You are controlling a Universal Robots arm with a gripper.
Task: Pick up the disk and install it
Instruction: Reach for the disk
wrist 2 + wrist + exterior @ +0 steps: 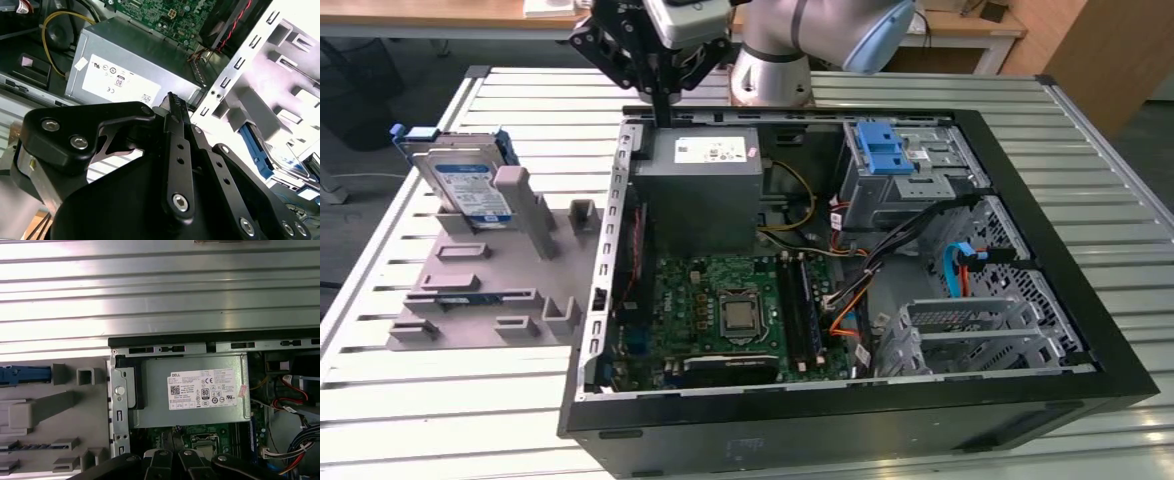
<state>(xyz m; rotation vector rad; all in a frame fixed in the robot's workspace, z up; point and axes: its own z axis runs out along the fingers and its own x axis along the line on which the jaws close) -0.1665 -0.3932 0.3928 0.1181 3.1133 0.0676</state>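
The disk (463, 183) stands on edge in a grey fixture (520, 270) at the exterior view's left, silver with a white-and-blue label and a blue frame. Its blue frame edge also shows in the first wrist view (25, 374) and in the second wrist view (256, 150). My gripper (664, 112) hangs over the back left corner of the open computer case (854, 415), above the grey power-supply box (700, 190), well to the right of the disk. Its black fingers (172, 102) are shut together with nothing between them.
The case lies open on a slatted metal table (414, 400). Inside are the green motherboard (734, 310), a drive cage with a light-blue latch (887, 150), a bare metal cage (974, 330) at the front right, and loose cables (907, 240).
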